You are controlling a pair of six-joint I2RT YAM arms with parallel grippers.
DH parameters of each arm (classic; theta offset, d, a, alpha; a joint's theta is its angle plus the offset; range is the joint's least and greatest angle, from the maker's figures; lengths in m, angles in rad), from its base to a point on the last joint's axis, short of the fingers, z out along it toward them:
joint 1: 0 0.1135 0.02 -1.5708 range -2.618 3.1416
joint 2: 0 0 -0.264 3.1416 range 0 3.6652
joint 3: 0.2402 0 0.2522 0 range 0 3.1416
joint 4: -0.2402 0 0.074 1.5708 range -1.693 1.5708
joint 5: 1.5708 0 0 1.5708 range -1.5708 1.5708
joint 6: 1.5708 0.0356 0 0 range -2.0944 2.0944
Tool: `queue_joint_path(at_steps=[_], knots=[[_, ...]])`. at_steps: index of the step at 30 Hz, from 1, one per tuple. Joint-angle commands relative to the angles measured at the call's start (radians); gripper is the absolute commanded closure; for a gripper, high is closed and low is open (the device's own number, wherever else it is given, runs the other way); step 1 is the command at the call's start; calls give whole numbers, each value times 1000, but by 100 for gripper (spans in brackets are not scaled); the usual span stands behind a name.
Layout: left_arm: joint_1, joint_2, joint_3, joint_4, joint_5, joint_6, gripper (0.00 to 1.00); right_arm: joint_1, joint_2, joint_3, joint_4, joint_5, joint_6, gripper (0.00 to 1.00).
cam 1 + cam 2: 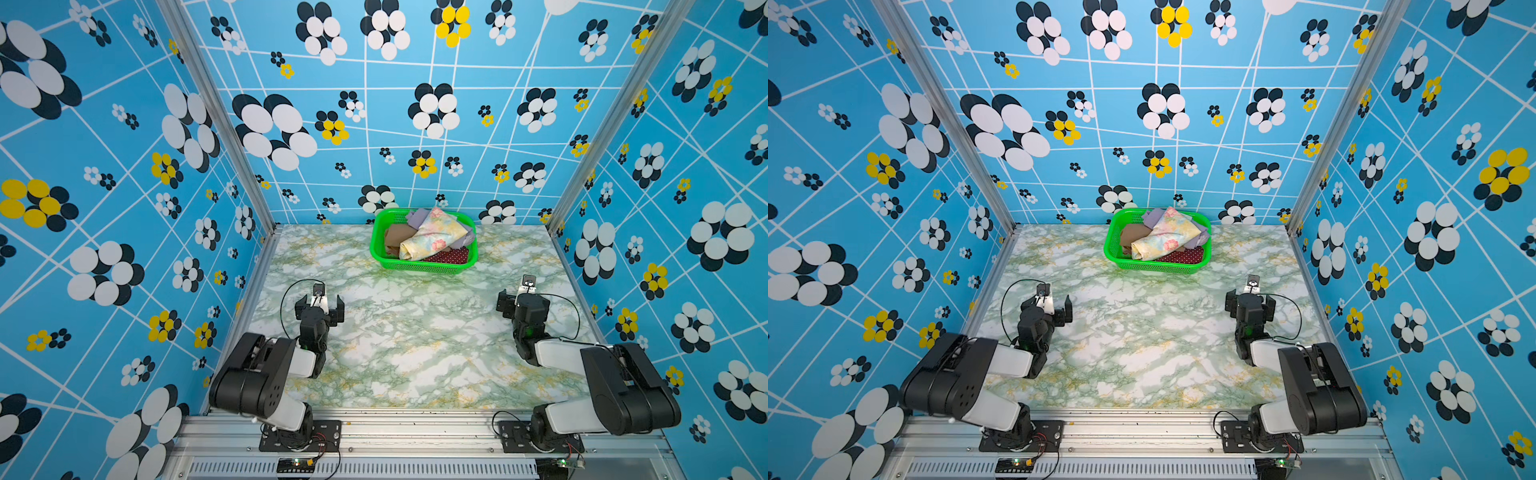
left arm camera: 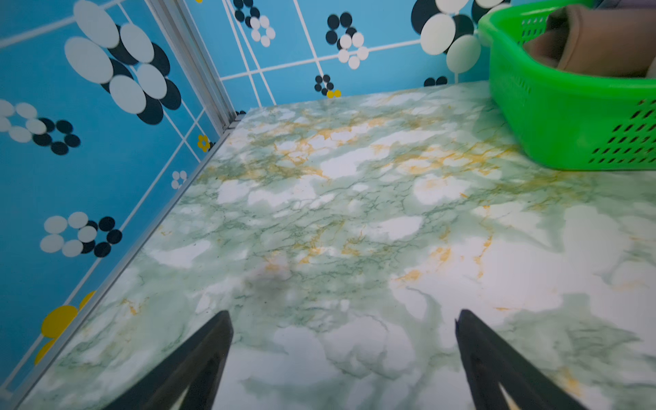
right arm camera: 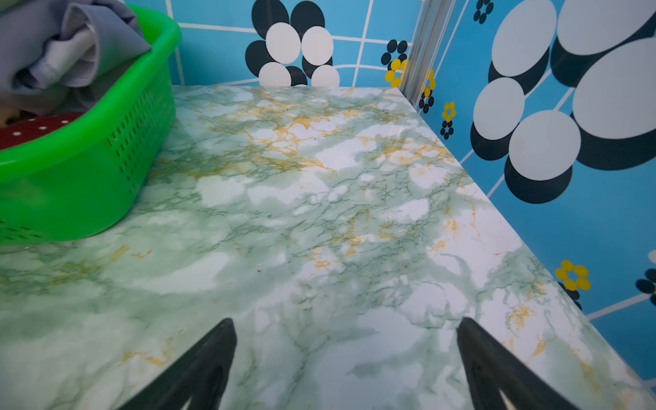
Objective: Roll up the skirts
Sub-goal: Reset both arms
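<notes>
Left gripper (image 2: 343,312) and right gripper (image 3: 346,320) stand fully spread, empty, over the counter (image 1: 415,332). The skirts (image 1: 432,235) lie bundled atop other clothes (image 1: 392,239) in the green basket (image 1: 419,266) at 12 o'clock. I would pinch only the floral cloth, lifting slowly so neighbouring clothes stay put.
</notes>
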Motion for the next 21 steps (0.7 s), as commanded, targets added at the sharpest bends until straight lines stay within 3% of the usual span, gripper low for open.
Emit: queue_joint_path(at_steps=[1, 3, 10, 17, 21], knots=[[38, -11, 90, -45, 93, -15, 1, -49, 56, 20, 92, -72, 27, 1], [71, -18, 129, -122, 77, -71, 1, -70, 32, 35, 17, -117, 40, 1], [74, -14, 133, -121, 64, -72, 0, -70, 34, 30, 37, -118, 33, 1], [57, -13, 118, -87, 57, -53, 1, -70, 37, 47, 6, -244, -17, 1], [62, -13, 124, -101, 61, -57, 0, -71, 36, 47, 7, -249, -17, 1]])
